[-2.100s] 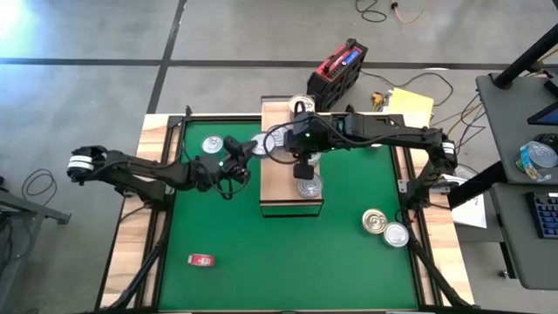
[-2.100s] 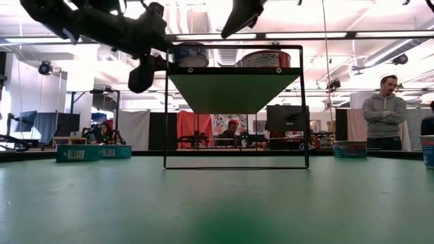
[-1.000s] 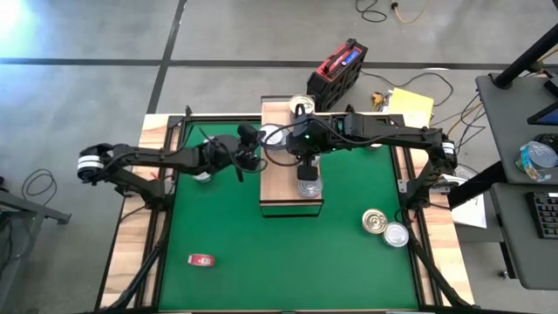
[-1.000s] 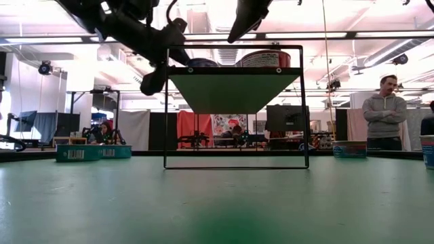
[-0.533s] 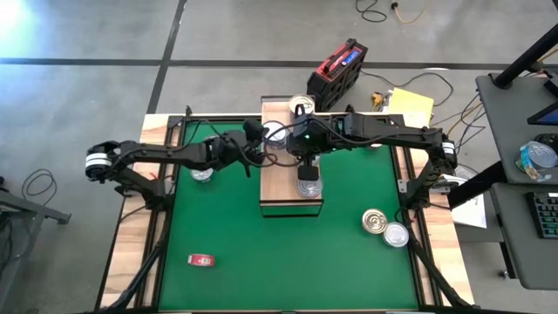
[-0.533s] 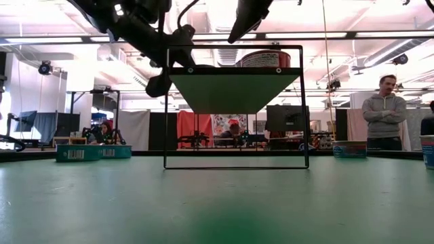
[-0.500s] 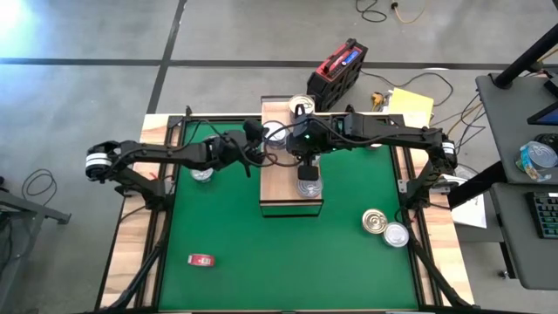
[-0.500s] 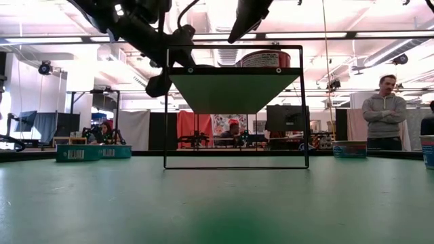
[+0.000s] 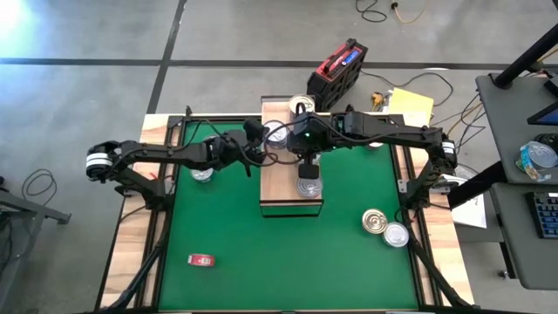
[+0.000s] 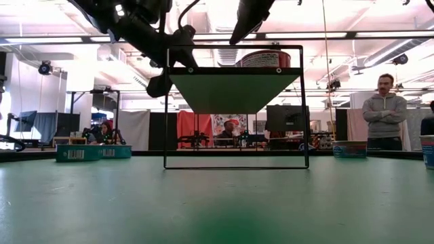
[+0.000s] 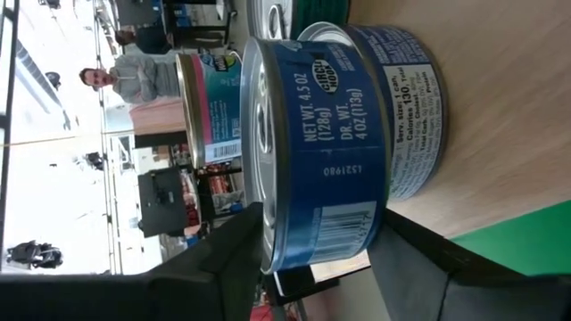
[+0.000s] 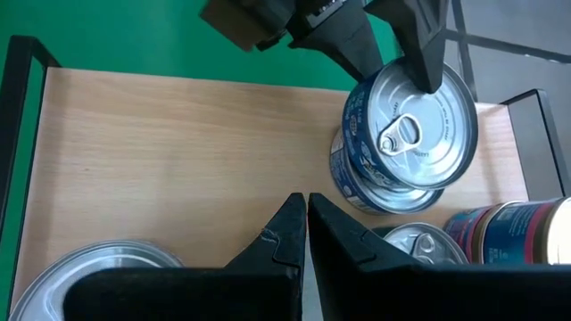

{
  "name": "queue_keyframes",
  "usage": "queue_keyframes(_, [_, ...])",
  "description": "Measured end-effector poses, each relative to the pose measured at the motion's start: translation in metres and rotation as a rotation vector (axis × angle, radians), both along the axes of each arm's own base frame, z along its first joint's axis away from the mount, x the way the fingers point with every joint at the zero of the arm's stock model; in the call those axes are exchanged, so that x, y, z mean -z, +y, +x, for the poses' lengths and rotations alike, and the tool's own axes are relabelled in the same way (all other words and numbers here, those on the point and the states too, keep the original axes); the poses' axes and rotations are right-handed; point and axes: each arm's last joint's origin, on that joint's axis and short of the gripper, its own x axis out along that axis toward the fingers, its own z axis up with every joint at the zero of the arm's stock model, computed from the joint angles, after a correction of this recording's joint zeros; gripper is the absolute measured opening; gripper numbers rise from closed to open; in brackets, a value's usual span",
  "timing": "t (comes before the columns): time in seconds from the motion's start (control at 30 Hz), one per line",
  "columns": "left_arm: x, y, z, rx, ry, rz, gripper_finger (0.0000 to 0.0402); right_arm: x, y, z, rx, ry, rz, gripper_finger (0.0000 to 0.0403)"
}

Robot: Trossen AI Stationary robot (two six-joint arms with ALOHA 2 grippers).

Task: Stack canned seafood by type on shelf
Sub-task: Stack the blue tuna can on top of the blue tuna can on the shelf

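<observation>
Seen from above, the left gripper (image 9: 259,144) reached across the green mat (image 9: 227,227) to the shelf (image 9: 281,196)'s left edge, fingers straddling a blue tin (image 9: 275,136). The right gripper (image 9: 305,161) hovered over the shelf's middle, above another silver-lidded tin (image 9: 308,186).

At table level, the left gripper (image 10: 178,42) met the shelf's (image 10: 234,70) top corner.

The left wrist view showed the blue tin (image 11: 321,143) stacked on a matching tin (image 11: 406,107), a dark finger on either side, loosely framing rather than squeezing.

The right wrist view showed its own pinched-together fingertips (image 12: 299,227) over bare board, the stack (image 12: 406,134) just beyond, the other arm's fingers (image 12: 393,40) flanking it. Backing straight away looked unobstructed.
</observation>
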Motion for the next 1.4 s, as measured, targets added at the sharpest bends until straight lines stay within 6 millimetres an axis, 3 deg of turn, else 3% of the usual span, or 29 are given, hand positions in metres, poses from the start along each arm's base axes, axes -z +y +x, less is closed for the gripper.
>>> queue_keyframes(1.4, [-0.002,0.000,0.000,-0.008,0.014,0.044,0.0175,-0.001,-0.010,0.000,0.028,-0.018,-0.002,0.0009])
